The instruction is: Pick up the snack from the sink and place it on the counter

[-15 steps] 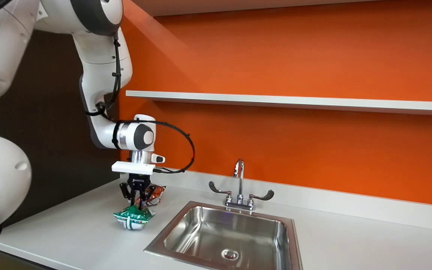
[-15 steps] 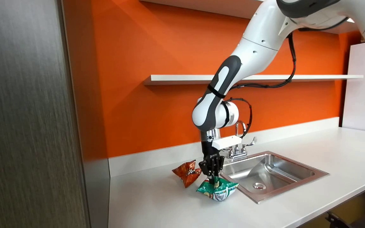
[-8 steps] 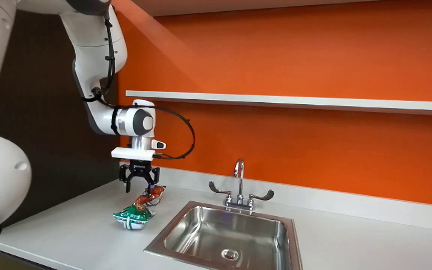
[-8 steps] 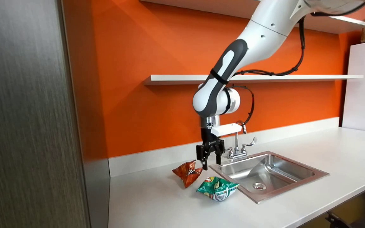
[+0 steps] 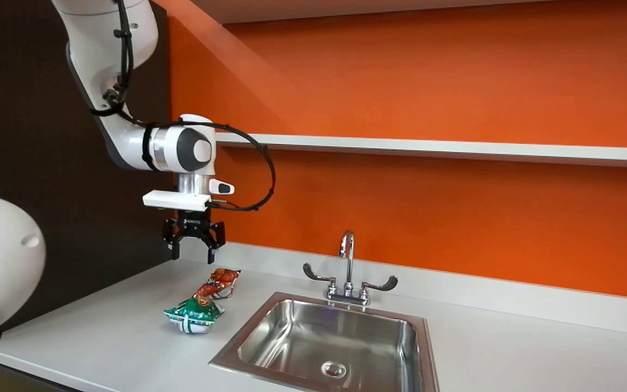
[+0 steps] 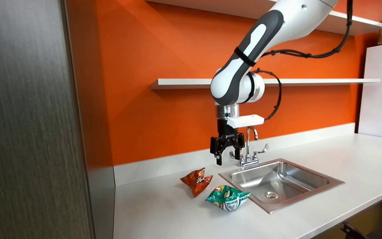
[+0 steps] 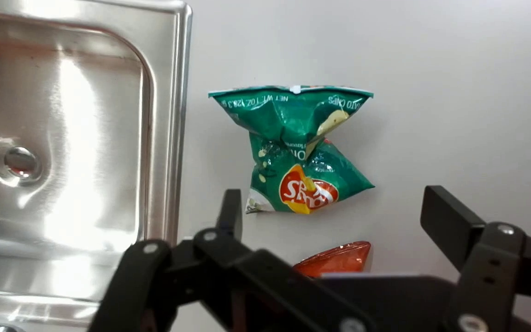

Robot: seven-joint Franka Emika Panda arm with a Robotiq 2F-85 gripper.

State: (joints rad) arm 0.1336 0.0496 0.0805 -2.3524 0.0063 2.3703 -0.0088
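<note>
The snack, a green packet [image 7: 288, 120], lies on the light counter [image 5: 101, 332] beside the sink [image 7: 166, 92]. In both exterior views it sits just off the sink's left rim. My gripper [image 6: 228, 160] hangs well above the counter with its jaws wide apart and nothing between them. In the wrist view the green packet shows ahead of the fingertips, whole and apart from them. The basin of the sink holds nothing that I can see.
A red packet [image 6: 196, 182] lies close behind the snack, partly covered by the gripper in the wrist view. A chrome faucet [image 5: 349, 272] rises behind the sink. A white shelf [image 5: 428, 146] runs along the orange wall, and a dark panel [image 6: 31, 116] closes the left end.
A second ago the fingers were down at the green packet. They have since spread apart and let go, and the arm has risen. The packet has stayed in place on the counter.
</note>
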